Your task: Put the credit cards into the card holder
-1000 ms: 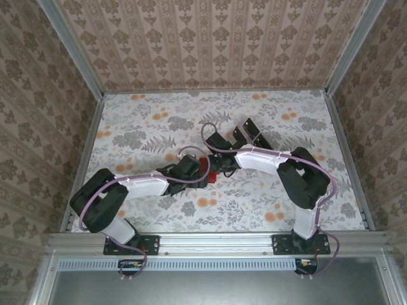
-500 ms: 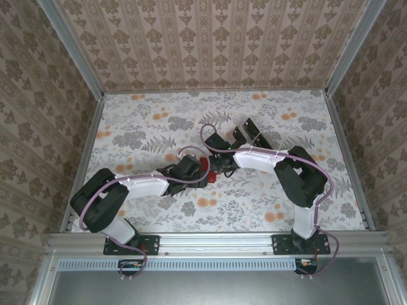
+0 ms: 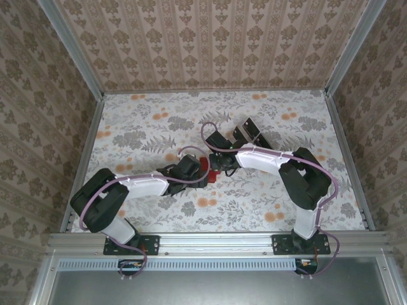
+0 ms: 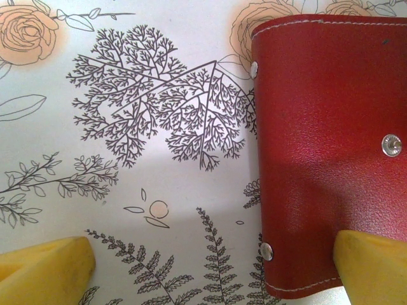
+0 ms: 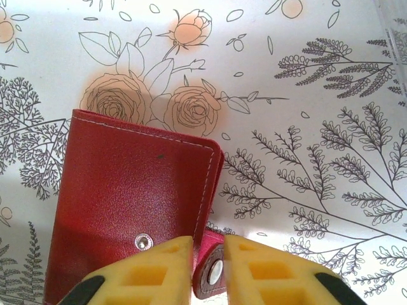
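Top view: card holder [image 3: 203,166] red, folded, flat on the floral table [image 3: 146,127] near its middle. Left arm [image 3: 143,184] reaching in from the left, right arm [image 3: 261,159] from the right, wrists meeting over the card holder. Black box with compartments just beyond the right arm, apart from the card holder. Left wrist view: left gripper [image 4: 208,270] spread wide, released, grasping nothing. One yellow finger [image 4: 44,270] over bare cloth, the other over the lower corner of the card holder [image 4: 331,146]; contact there not possible to judge. Red cover facing up, stitched along the edge, two rivets on one side, snap stud [image 4: 391,145] at the frame edge. Right wrist view: right gripper [image 5: 208,270] closing on the snap tab [image 5: 214,273] projecting from the edge of the card holder [image 5: 133,190], yellow pads not yet clamped on it. Tab not fastened to the stud on the cover. Remainder of the card holder lying flat on the cloth.
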`<state>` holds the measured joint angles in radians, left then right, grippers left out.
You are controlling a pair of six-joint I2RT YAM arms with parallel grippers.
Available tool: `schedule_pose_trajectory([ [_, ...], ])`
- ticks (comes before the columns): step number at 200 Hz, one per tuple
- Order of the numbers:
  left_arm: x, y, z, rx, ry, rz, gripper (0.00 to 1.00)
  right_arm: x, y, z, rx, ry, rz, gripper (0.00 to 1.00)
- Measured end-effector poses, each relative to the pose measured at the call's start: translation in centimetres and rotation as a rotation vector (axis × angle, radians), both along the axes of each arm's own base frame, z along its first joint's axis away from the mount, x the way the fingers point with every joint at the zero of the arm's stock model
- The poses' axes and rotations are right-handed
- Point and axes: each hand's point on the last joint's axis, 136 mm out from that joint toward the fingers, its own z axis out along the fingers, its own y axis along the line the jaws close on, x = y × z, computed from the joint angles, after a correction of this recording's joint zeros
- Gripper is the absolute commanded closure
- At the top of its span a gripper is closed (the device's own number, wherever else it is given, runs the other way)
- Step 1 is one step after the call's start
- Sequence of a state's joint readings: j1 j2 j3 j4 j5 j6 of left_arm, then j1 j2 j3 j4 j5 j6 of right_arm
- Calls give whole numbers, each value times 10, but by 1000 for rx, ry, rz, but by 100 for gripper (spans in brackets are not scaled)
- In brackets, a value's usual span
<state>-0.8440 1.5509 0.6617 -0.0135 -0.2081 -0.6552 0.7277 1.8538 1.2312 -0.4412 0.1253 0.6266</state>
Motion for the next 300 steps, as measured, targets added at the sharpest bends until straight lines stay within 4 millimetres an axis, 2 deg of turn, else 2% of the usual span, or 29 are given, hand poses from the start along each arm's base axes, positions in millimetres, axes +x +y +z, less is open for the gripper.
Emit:
schedule_pose_trajectory([
  [40, 0, 0, 0, 0, -1, 1, 1, -1, -1, 0, -3, 4, 0, 87],
  [70, 0, 0, 0, 1, -1, 1, 1, -1, -1, 1, -2, 3, -2, 100],
  [132, 1, 0, 0, 0, -2, 1, 1, -2, 0, 13, 28, -14, -3, 100],
  [206, 1, 0, 0, 1, -6, 3, 1, 0, 14, 18, 105, -16, -6, 100],
  [300, 2, -1, 0, -1, -8, 4, 2, 3, 24, -7, 122, 22, -12, 100],
])
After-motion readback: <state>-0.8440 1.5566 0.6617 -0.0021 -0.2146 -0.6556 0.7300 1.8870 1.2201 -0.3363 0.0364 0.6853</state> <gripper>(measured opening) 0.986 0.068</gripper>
